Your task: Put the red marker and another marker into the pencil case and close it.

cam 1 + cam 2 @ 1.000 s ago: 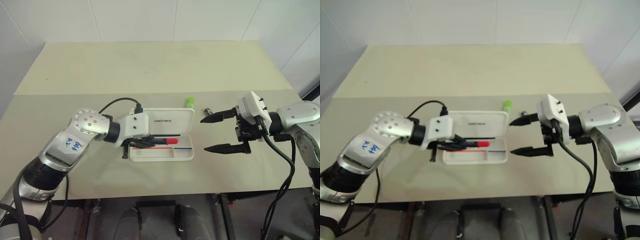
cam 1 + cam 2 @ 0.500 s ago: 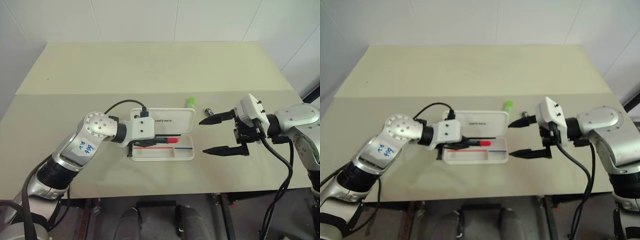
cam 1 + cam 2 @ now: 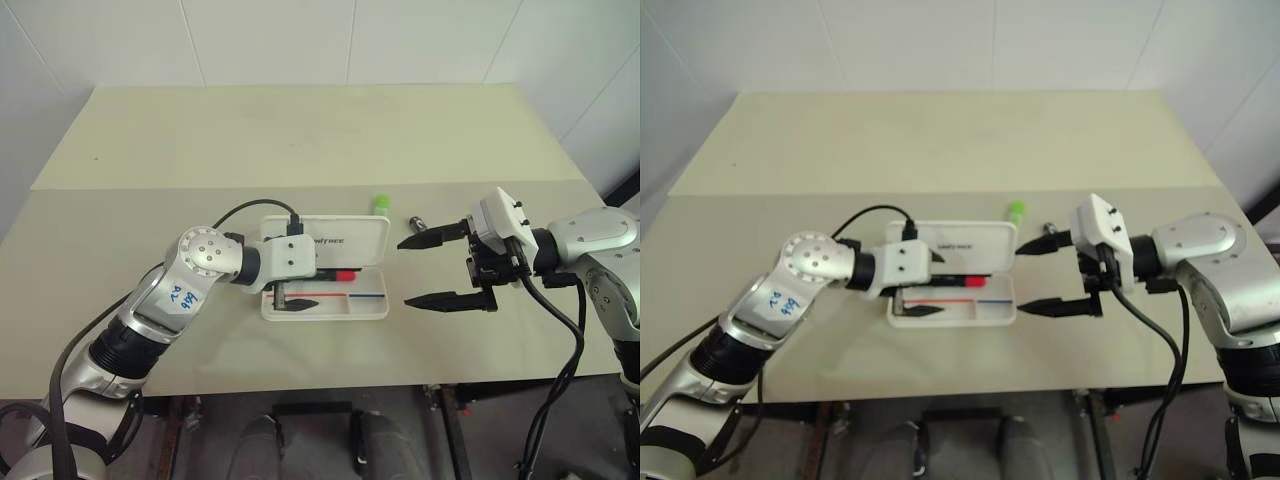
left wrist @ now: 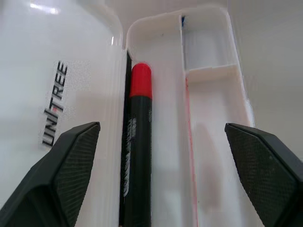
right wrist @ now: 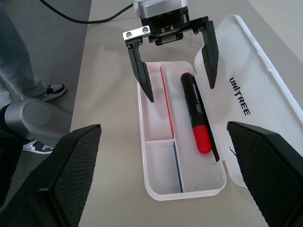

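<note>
The white pencil case lies open on the table, its lettered lid folded back. The red marker, black with a red cap, rests in the tray's long compartment beside the lid hinge. My left gripper hovers open over the tray, one finger on each side of the marker's black end and touching nothing. The other marker, stubby and light green, stands on the table just behind the case. My right gripper is open and empty just right of the case, pointing at it.
A small dark grey cylinder lies right of the green marker, behind my right gripper. The table's front edge runs close below the case. A person's legs and a shoe stand on the floor beyond the table's front edge.
My left gripper has opened and let go of the red marker, which now lies in the tray. The right gripper has stayed put.
</note>
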